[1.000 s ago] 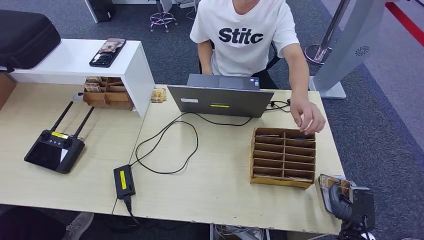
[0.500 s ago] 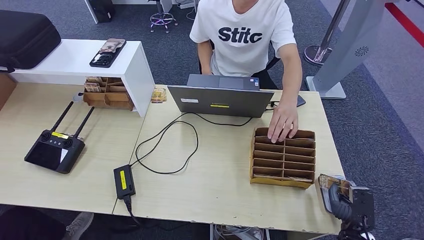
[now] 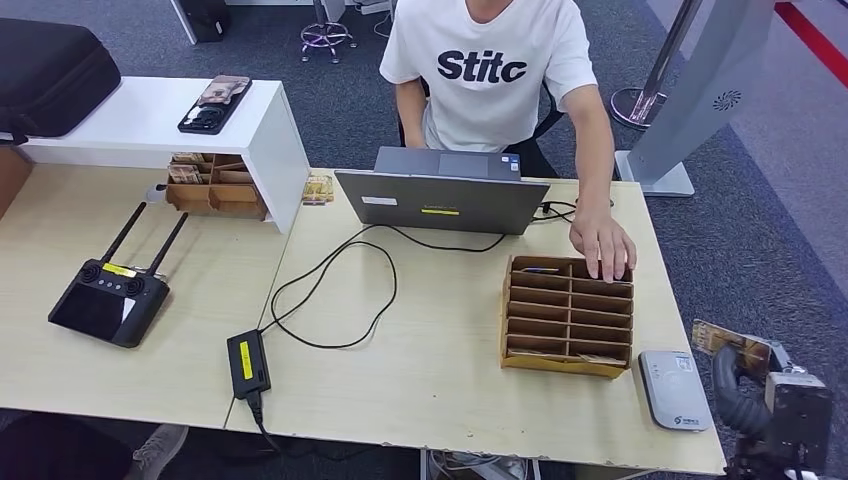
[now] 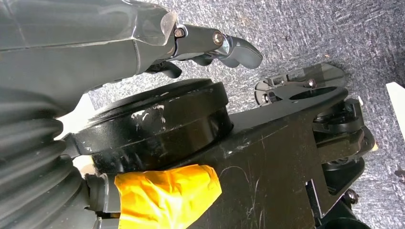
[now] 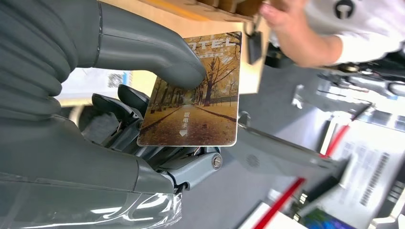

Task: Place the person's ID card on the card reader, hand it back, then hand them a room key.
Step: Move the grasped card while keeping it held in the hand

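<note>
Light wooden bench [image 3: 430, 370] carrying a laptop [image 3: 443, 200], a compartmented wooden box [image 3: 567, 316] touched by a person's hand [image 3: 603, 245], and a white card reader [image 3: 674, 389] beside it. Right hand [image 5: 133, 119] off the bench's corner, thumb pinching a room key [image 5: 196, 95] with an autumn-tree print. Left hand [image 4: 210, 45] hanging over carpet, released, grasping nothing.

Bare tabletop [image 3: 440, 330] between the looping black cable [image 3: 335, 290] and the wooden slotted card rack [image 3: 567, 316], rack and person's hand [image 3: 603, 245] on its far edge blocking the right side, white card reader [image 3: 673, 389] lying just beside the rack, open laptop [image 3: 442, 195] walling the far edge
</note>
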`<state>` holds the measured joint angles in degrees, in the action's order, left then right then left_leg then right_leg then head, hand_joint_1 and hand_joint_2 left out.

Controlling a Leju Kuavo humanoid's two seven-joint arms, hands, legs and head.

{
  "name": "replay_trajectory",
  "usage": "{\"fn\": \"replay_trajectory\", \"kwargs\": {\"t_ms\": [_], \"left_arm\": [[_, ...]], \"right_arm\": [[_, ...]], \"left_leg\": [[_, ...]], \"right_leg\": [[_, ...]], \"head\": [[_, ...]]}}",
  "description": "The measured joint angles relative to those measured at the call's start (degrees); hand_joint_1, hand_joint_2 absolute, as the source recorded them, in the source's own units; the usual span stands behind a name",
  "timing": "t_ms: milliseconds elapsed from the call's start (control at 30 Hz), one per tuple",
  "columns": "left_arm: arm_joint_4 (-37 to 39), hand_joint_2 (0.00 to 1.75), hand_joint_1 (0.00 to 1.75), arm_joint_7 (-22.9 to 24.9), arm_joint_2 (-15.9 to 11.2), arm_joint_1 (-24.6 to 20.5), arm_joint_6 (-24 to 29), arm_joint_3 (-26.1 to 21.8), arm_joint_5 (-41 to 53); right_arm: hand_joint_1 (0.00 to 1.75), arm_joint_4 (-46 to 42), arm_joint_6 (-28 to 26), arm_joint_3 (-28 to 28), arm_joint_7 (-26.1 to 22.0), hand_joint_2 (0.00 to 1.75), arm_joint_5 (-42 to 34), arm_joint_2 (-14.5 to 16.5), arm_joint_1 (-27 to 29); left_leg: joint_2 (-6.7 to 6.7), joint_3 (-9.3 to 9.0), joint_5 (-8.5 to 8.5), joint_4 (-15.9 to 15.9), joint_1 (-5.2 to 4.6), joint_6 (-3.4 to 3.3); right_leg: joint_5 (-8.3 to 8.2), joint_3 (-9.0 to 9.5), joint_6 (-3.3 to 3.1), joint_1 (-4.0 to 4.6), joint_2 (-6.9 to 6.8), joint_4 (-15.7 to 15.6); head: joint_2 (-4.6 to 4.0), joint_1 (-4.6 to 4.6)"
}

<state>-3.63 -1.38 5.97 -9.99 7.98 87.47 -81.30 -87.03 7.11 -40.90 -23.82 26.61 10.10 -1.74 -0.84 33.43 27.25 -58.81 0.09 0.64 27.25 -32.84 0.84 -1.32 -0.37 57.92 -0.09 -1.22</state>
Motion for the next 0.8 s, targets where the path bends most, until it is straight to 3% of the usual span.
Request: {"fn": "replay_trajectory", "kwargs": {"t_ms": [467, 667, 800], "left_arm": [[0.0, 1.75, 0.0, 0.0, 0.1, 0.0, 0.0, 0.0, 0.0], [0.0, 1.75, 0.0, 0.0, 0.1, 0.0, 0.0, 0.0, 0.2], [0.0, 1.75, 0.0, 0.0, 0.1, 0.0, 0.0, 0.0, 0.3]], "right_arm": [[1.75, -3.9, -1.0, 0.0, -1.0, 1.75, 0.4, 0.6, 1.2], [1.75, -3.9, -6.5, -0.1, -0.3, 1.75, 8.6, 0.6, 1.2], [1.75, -3.6, -7.2, -0.1, -0.2, 1.75, 9.8, 0.6, 1.2]], "left_leg": [[0.02, 0.04, 0.04, 0.0, 0.0, -0.02], [0.02, 0.04, 0.05, 0.0, 0.0, -0.02], [0.02, 0.05, 0.05, 0.0, 0.0, -0.02]], "right_leg": [[0.05, -0.05, 0.02, 0.0, 0.02, 0.0], [0.05, -0.05, 0.02, 0.0, 0.02, 0.0], [0.05, -0.06, 0.02, 0.0, 0.02, 0.0]], "head": [[0.0, 0.0], [0.0, -0.01], [0.0, -0.01]]}}
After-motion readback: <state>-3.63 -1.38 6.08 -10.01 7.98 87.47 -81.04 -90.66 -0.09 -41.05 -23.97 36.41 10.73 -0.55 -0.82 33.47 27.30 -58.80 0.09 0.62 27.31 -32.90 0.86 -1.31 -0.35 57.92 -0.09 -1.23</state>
